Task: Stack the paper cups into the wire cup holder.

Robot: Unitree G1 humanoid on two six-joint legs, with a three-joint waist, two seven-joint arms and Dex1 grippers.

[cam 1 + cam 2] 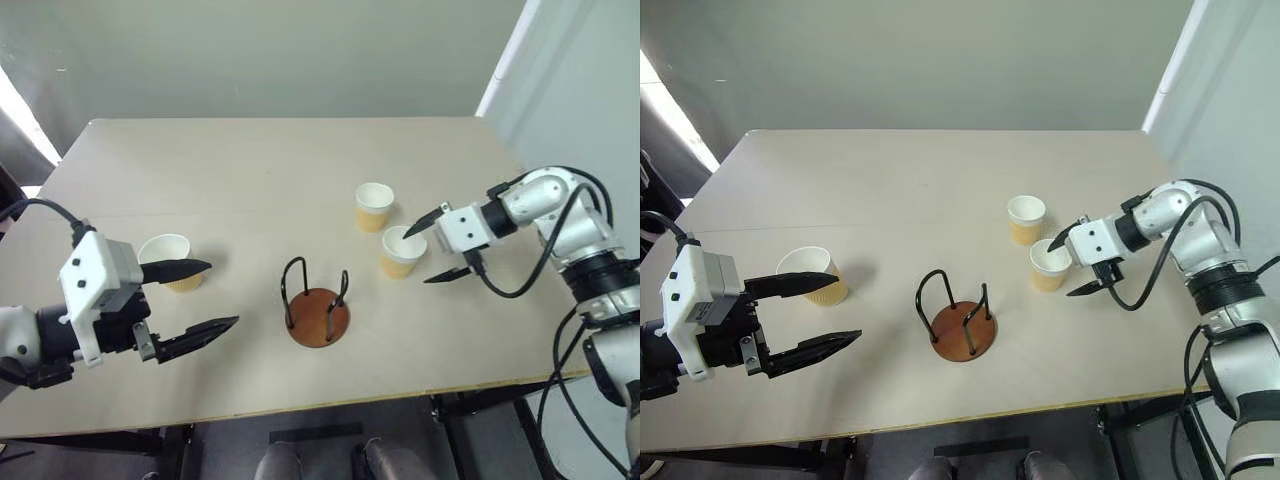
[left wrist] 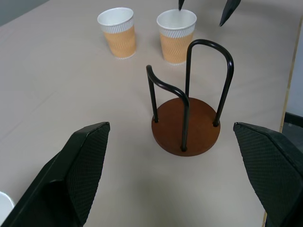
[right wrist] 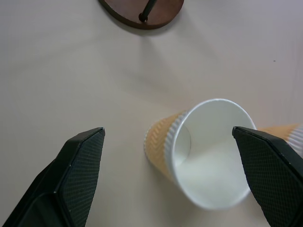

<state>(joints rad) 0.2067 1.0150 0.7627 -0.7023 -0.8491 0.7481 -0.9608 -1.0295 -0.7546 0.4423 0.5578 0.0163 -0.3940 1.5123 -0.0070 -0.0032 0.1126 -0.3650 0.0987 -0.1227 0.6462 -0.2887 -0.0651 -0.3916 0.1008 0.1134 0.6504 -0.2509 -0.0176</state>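
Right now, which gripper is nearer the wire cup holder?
Neither by much; the left looks slightly nearer. The left gripper hangs open just to the robot's left of the holder, pointing at it. The right gripper stands open beside a cup, beyond the holder's right.

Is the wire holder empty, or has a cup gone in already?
Empty. The holder shows a bare brown base between its wire loops, and all three cups stand upright on the table.

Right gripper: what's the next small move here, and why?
Probably ease the right gripper down around the near paper cup and close. Its fingers are open and straddle that cup without gripping it; the cup stands upright on the table, and the wire cup holder holds nothing yet.
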